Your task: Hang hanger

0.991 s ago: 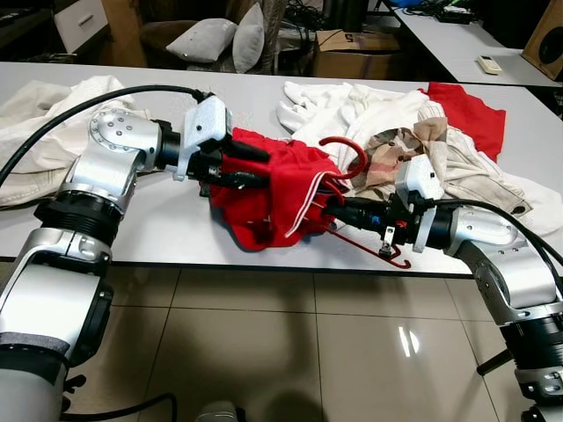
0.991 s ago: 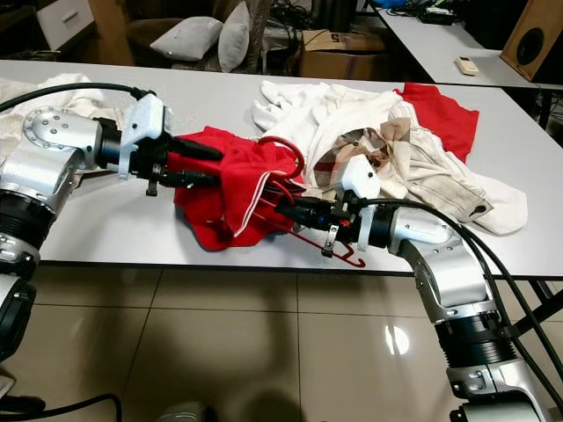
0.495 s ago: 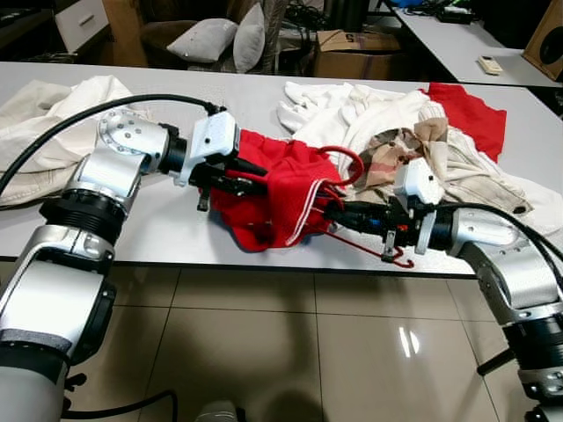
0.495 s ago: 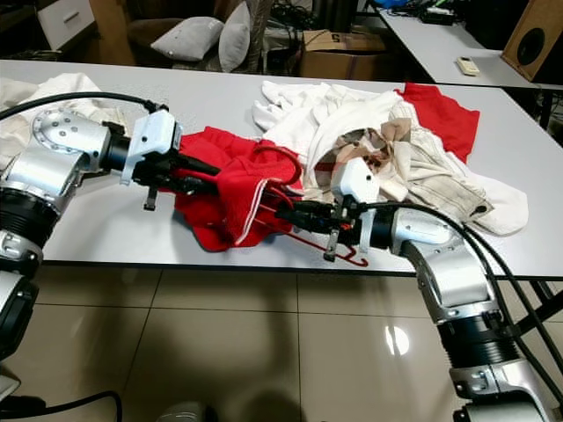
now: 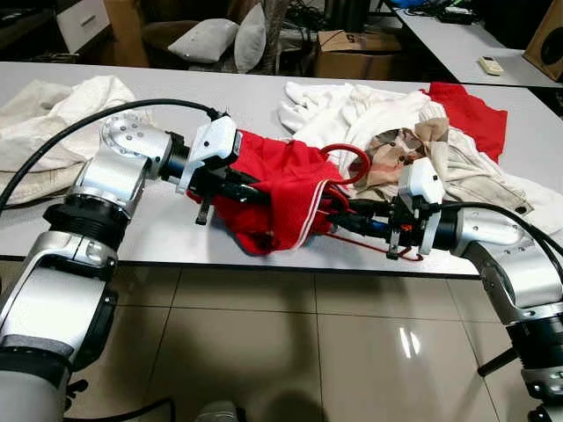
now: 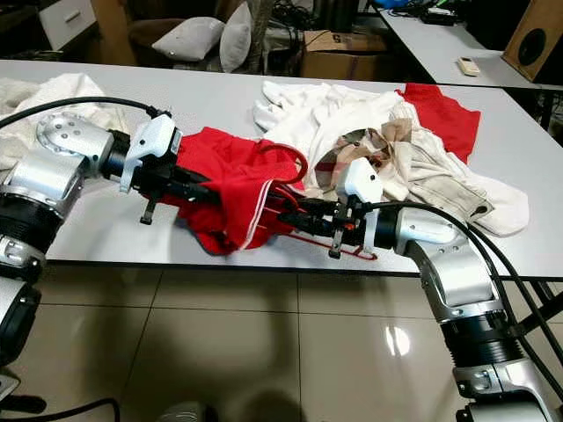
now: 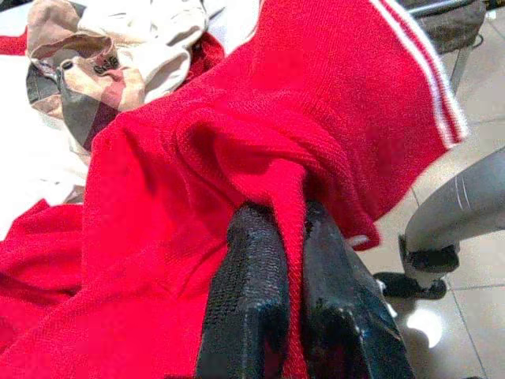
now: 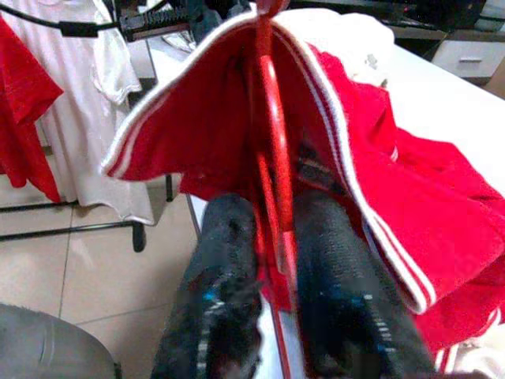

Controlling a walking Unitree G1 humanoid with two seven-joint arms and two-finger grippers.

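A red knitted garment (image 5: 281, 189) with white trim stripes lies at the white table's (image 5: 167, 229) front edge. My left gripper (image 7: 286, 260) is shut on a fold of it from the left. A red hanger (image 8: 272, 166) runs into the garment's opening, its hook (image 5: 347, 158) curling up above the cloth and its lower bar (image 5: 369, 246) sticking out toward the table edge. My right gripper (image 8: 276, 245) is slightly open around the hanger's rod, reaching in from the right (image 5: 352, 220).
A heap of white, beige plaid and red clothes (image 5: 422, 141) lies behind the right arm. A cream garment (image 5: 44, 123) sits at the table's left. Tiled floor (image 5: 264, 352) lies below the front edge. Chairs with cushions (image 5: 220, 40) and boxes stand behind the table.
Both arms have shifted slightly right and the garment has been drawn further over the hanger. The hanger's lower bar now sits nearer the table surface. The left gripper has closed on the cloth and the right has opened slightly.
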